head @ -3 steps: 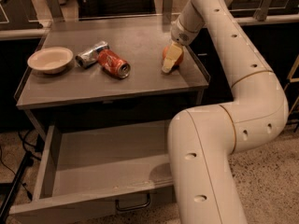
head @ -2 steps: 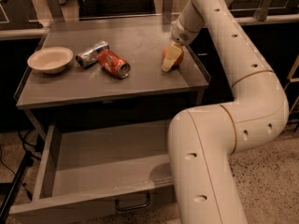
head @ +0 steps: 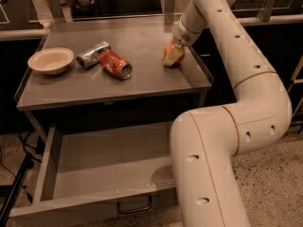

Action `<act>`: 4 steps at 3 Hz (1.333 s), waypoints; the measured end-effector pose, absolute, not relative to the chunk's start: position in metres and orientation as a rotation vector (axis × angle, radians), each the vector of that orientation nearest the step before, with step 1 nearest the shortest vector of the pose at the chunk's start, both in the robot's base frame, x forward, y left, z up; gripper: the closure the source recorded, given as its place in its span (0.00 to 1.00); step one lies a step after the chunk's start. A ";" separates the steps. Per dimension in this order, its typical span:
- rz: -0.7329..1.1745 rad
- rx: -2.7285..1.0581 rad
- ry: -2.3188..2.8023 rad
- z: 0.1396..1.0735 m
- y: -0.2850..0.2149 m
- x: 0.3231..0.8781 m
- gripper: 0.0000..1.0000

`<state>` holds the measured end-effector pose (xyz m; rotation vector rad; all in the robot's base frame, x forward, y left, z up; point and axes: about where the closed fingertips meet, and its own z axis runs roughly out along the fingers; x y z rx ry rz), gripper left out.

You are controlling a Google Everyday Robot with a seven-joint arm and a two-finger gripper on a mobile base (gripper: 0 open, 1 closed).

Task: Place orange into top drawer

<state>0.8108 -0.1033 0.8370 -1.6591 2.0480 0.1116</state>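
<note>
End effector (head: 174,55) down at desk level, far right part of the desk (head: 142,41), right on the orange (head: 168,49). A pale part of the end effector covers the near right face of the fruit; orange skin shows to its left. Cannot tell whether the orange is clamped or only bracketed. Cannot tell either if the fruit rests on the desk or is a hair off it.

Left of the end effector, as seen, well apart: a red soda can (head: 115,64) on its side, touching a crushed silver can (head: 93,55). Further left, a pale bowl (head: 51,60), upright.

Below the end effector and nearer the camera: the top drawer (head: 104,160), pulled out, nothing showing on the visible floor, dark handle (head: 135,207) on its front. The arm (head: 251,93) overlaps its right end.

Progress, my reading: drawer open, so access is sorted. Orange reached, not yet moved. Left to do: confirm grip, lift, carry forward and down over the drawer, let go inside.
</note>
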 end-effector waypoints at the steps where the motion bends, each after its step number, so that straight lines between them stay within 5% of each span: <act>1: 0.142 -1.621 2.056 0.839 -0.105 0.809 0.97; 4: 0.212 -1.372 2.001 0.931 -0.136 0.755 1.00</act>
